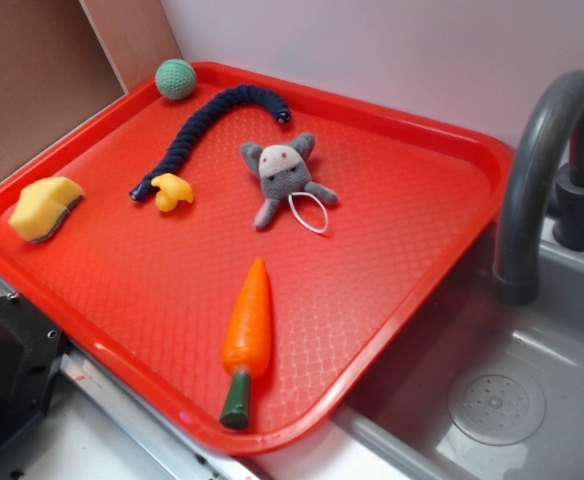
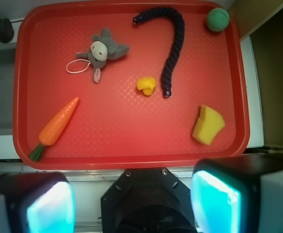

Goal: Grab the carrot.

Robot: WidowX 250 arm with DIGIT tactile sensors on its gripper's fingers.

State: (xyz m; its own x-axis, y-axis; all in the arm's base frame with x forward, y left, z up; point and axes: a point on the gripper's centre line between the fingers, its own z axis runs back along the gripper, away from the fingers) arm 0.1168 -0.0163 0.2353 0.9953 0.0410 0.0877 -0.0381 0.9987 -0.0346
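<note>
Lying on the tray (image 2: 132, 145) ahead-left of the wide, empty jaws (image 2: 132, 201), the carrot (image 2: 59, 126) sits untouched.

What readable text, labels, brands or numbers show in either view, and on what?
None: no text, label, brand or number is readable in either view.
The red plastic tray has only an embossed diamond texture.
The orange toy carrot with green stem, grey plush mouse and yellow sponge wedge carry no print.
</note>
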